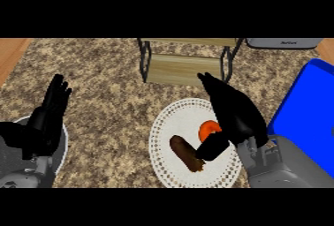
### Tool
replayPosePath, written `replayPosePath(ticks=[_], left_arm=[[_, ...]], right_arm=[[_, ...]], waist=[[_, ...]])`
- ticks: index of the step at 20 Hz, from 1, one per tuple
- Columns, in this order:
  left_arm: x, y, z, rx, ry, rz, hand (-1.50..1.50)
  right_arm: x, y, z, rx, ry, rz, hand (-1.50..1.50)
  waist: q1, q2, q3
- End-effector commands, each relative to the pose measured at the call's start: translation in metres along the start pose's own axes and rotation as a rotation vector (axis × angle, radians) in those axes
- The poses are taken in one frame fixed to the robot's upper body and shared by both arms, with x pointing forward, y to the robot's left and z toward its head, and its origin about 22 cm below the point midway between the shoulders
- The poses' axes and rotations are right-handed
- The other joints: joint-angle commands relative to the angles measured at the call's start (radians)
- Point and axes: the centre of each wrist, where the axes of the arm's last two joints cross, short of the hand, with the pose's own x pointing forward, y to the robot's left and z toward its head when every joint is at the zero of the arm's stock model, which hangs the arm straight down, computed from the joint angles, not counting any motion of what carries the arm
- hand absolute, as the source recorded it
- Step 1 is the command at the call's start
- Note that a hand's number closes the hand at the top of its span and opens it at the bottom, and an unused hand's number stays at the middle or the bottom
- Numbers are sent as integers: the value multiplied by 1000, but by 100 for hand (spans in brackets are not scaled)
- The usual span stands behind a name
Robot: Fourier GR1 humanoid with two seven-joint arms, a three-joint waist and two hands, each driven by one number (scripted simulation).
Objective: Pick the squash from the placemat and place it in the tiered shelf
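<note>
- On the white placemat (171, 173), the orange squash (209, 128) lies partly hidden under the right robot hand (236, 115).
- Fingers straight, unclasped, pointing toward 11 o'clock.
- Tiered shelf (184, 66) at 12 o'clock.

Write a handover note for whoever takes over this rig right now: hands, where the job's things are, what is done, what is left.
Left hand: open, fingers up, resting at the view's left edge, holding nothing.
Right hand: open, over the right side of the white placemat, partly hiding an orange thing. Whether it touches it cannot be told.
On the placemat: that orange thing and a long brown one beside it. Which one is the squash cannot be told.
Tiered shelf: at the far side of the counter, beyond the placemat, nothing on the tiers that show.
Done: right hand is at the placemat.
Left: grasp the squash, lift it, set it in the shelf.
</note>
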Motion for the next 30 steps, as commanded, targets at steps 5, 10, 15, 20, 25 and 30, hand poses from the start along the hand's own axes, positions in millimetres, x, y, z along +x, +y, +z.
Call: replayPosePath(ticks=[5, 10, 15, 20, 25, 30], left_arm=[[-6, -4, 13, 13, 11, 7, 0], [-8, -1, 7, 17, 1, -5, 0], [3, 1, 7, 6, 7, -7, 0], [-12, -4, 10, 10, 1, 9, 0], [-18, -4, 1, 12, 8, -12, 0], [-3, -17, 16, 5, -4, 0, 0]], right_arm=[[-3, 42, -20, 34, 266, 248, -150], [-2, 52, -29, 44, 349, 288, -150], [-3, 49, -21, 51, 330, 258, -150], [-16, 62, -31, 48, 321, 238, -150], [-44, 75, -32, 80, 329, 254, -150], [-61, 93, -36, 67, 308, 249, -150]], waist=[[-5, -1, 1], [-11, 0, 1], [-14, 0, 2], [-13, 3, 2], [-18, 3, 2], [-12, 2, 3]])
